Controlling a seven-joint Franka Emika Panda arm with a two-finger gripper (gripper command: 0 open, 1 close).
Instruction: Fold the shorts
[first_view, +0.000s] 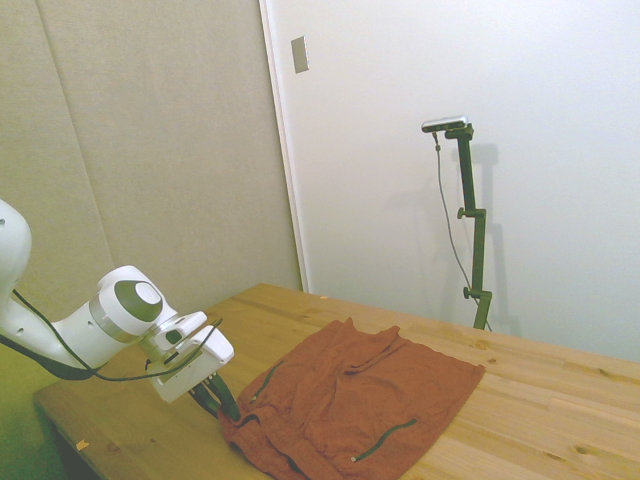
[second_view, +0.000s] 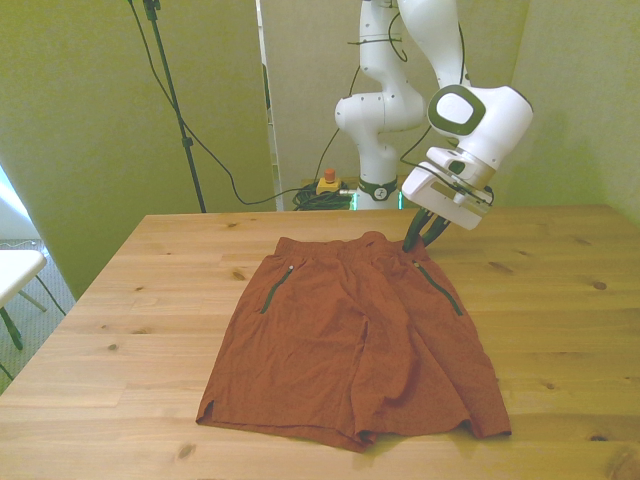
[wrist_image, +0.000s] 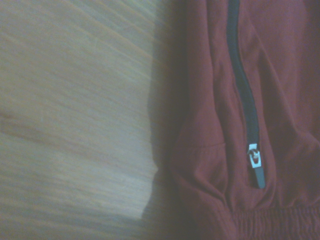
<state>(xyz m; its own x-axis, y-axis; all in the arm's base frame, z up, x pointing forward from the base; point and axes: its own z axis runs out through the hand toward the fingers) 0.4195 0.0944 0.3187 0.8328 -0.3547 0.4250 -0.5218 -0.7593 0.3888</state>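
The rust-red shorts lie spread flat on the wooden table, waistband toward the far edge and leg hems toward the near edge. A dark zipper line runs down each side. My gripper hangs low at the waistband corner on the front view's right, its dark fingers slightly apart and holding nothing. From the side, the gripper meets the edge of the shorts, which look wrinkled there. The wrist view shows the shorts with a pocket zipper beside bare wood.
Bare table surrounds the garment on all sides. A white stool or small table stands off the front view's left. Cables and a red button box lie on a raised surface by the robot's base, behind the table.
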